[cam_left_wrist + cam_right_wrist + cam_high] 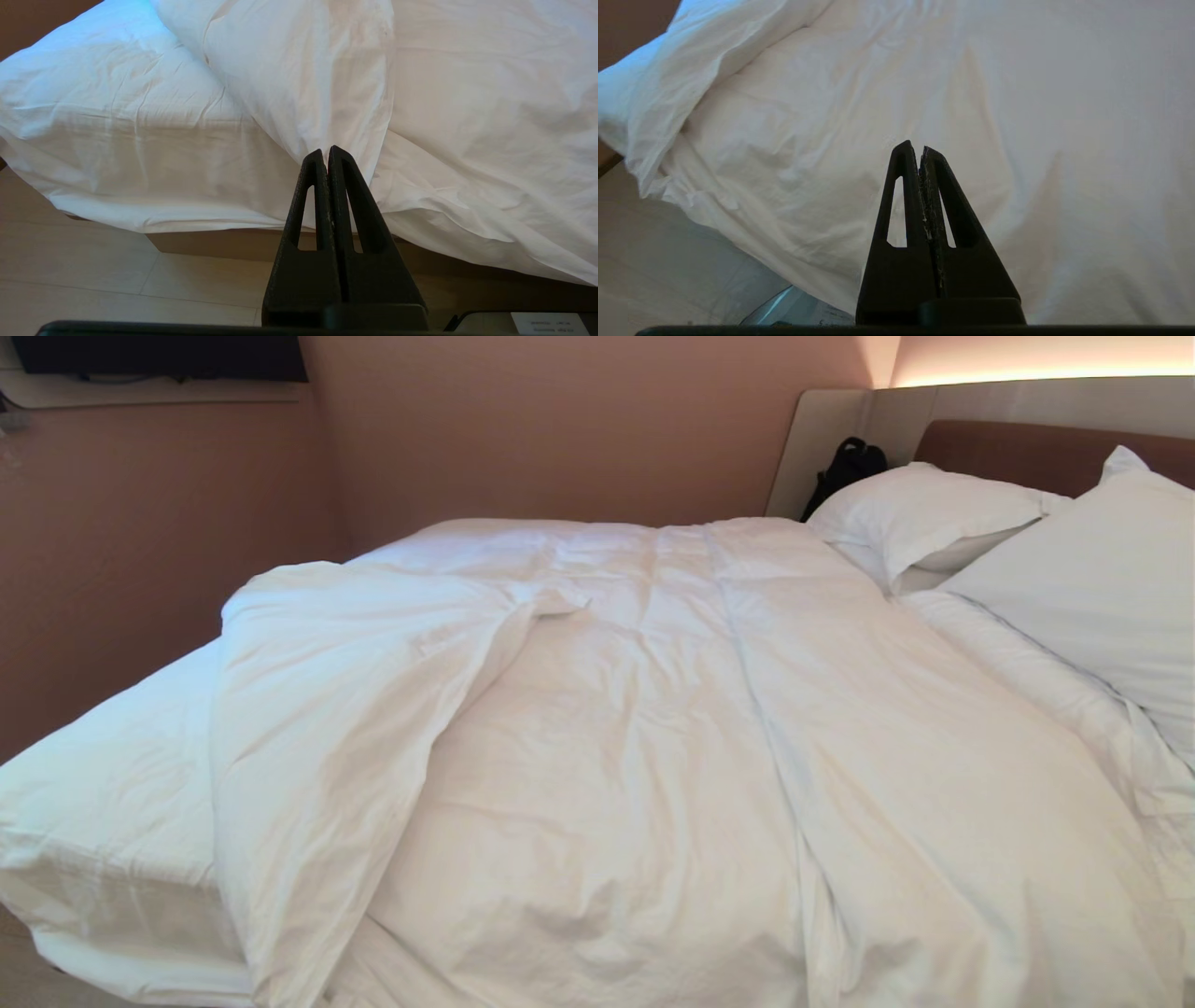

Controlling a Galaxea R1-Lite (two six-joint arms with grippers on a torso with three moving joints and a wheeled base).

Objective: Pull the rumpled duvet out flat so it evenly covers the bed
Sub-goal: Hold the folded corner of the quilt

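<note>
— So, from up at the head, what do you see?

— Mostly the rumpled duvet [653, 737], spread over the bed [103, 784] but not evenly. Its left edge is folded back on itself in a thick flap, and the fitted sheet [121, 756] lies bare at the near left corner. Two pillows [934, 513] sit at the far right against the headboard [1046, 453], with a black bag [845, 467] just beside the farther one. Neither arm shows from up there.

— And from the left wrist?

— The left tool [325, 151] has its fingers pressed together, gripping nothing. It hangs off the near side of the bed, pointing at the folded flap of the duvet where it drops over the mattress edge. Pale floor [93, 280] lies beneath it.

— The right wrist?

— The right tool [915, 148] is pinched closed too, and empty. It hovers over a broad creased stretch of duvet, apart from the cloth as far as I can tell.
</note>
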